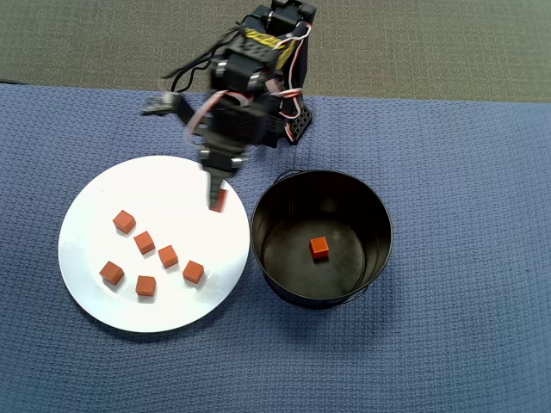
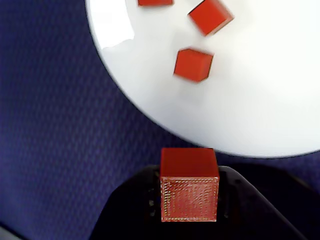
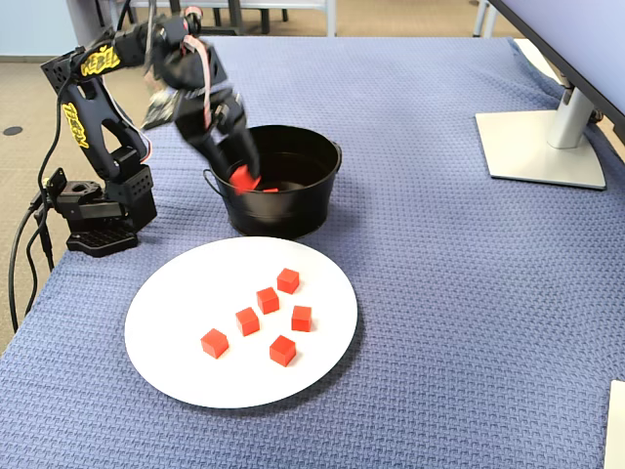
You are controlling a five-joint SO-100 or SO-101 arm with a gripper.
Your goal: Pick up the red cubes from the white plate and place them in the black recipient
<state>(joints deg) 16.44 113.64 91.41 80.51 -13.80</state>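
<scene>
Gripper (image 1: 219,200) holds a red cube (image 2: 189,192), seemingly above plate edge (image 1: 231,225)

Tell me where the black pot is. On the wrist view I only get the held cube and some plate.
Observer: In the overhead view the black recipient sits just right of the white plate. The gripper with the held cube is over the plate's right edge, not yet over the pot.
Operator: Anything inside it?
Observer: One red cube, on its bottom.
Operator: How many are on the plate?
Observer: Six cubes, clustered on its lower left.
</scene>
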